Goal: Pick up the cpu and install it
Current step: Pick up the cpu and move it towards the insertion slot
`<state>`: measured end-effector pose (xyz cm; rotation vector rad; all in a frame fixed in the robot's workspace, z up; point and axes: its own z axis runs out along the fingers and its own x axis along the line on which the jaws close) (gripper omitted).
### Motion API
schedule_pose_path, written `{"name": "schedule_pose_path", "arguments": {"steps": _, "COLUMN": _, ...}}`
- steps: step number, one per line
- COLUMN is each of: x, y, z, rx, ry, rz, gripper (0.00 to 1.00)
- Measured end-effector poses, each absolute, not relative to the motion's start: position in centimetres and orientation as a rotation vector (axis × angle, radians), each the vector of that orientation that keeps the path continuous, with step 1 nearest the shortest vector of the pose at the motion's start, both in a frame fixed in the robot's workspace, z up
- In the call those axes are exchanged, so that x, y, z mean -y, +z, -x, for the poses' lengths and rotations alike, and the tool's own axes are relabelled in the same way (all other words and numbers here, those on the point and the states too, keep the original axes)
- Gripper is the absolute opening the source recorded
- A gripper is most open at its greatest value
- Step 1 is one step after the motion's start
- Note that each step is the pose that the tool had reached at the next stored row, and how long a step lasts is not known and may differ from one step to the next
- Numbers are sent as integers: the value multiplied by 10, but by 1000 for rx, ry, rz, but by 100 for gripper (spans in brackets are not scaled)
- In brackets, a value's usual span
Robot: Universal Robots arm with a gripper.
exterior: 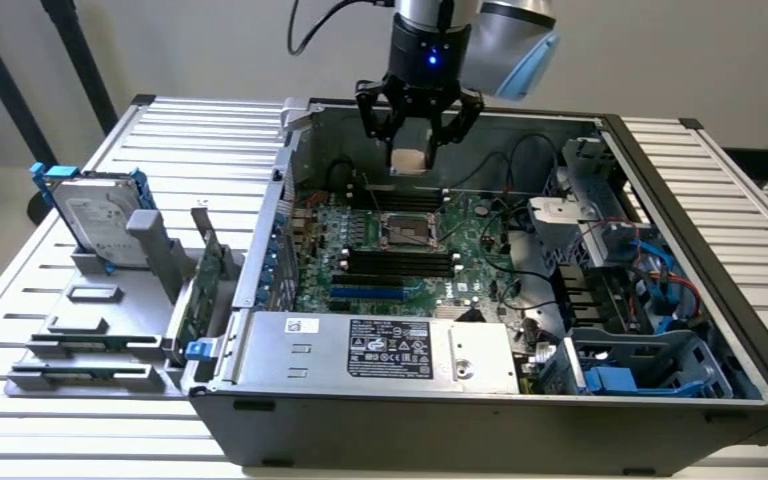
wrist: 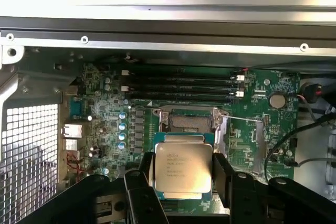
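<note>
The gripper [wrist: 184,176] holds the cpu [wrist: 182,167]. Its black fingers [wrist: 143,176] pinch the chip by two opposite edges, and the silvery-grey metal top faces the wrist camera. The green edge of the chip shows around the metal lid. In the exterior view the cpu [exterior: 411,160] hangs between the jaws, clear of the motherboard [exterior: 471,262] and not seated. It is raised over the rear part of the board, and the open socket [exterior: 407,231] lies below it and nearer the camera. In the wrist view the socket [wrist: 190,123] lies just beyond the chip, its metal frame standing open.

Several lines of print run across the cpu lid, too fine to read. The power supply [exterior: 377,348] at the near side of the case carries a dark label with white marks and a smaller white sticker, neither legible. A blue light [exterior: 431,55] glows on the arm's wrist.

Beyond the socket in the wrist view lie the black memory slots [wrist: 181,85], with a coin cell [wrist: 277,100] to one side. The computer case [exterior: 491,410] lies open on its side. A blue plastic drive bay [exterior: 638,370] sits in its near corner at the exterior view's right.

The case rests on a table [exterior: 197,130] of ribbed metal slats. At the exterior view's left a grey fixture [exterior: 91,330] holds a hard drive [exterior: 95,215] with blue rails upright. A plain pale wall [exterior: 157,50] stands behind.
</note>
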<state>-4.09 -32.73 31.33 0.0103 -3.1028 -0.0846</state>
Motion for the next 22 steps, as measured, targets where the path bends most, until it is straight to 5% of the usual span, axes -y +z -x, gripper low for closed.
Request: {"name": "schedule_pose_path", "arguments": {"steps": 22, "x": 317, "y": 286, "z": 33, "rx": 3103, "ry": -85, "rz": -2, "gripper": 55}}
